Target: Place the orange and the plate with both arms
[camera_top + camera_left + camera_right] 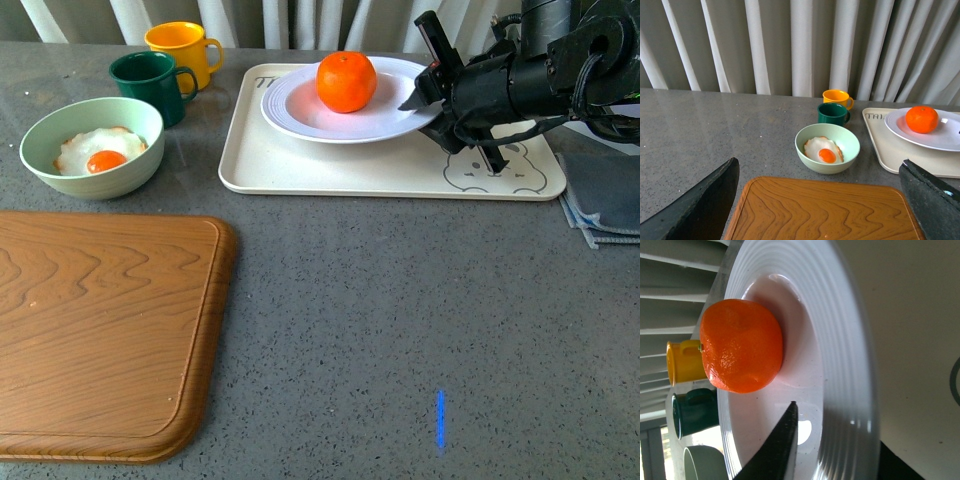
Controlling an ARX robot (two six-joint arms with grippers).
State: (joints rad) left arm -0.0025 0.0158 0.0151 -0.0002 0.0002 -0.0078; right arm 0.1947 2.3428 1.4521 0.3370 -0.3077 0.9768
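Orange-skinned and round, the orange (pixel 346 81) sits in the well of the white plate (pixel 296 118). The plate rests on the far part of the cream tray (pixel 320 172), close to its far edge. The right pincer (pixel 420 102) straddles the plate's right rim, one finger (pixel 785 445) above and one beneath; whether it squeezes cannot be told. The left pincer (pixel 820 161) is spread wide, the wooden board (pixel 100 330) before it. Bare grey surface (pixel 400 320) lies open in front of the tray. A green bowl (pixel 60 170) stands left of the tray.

soft even daylight, faint shadows, white glare on the glossy plate (pixel 840 340).
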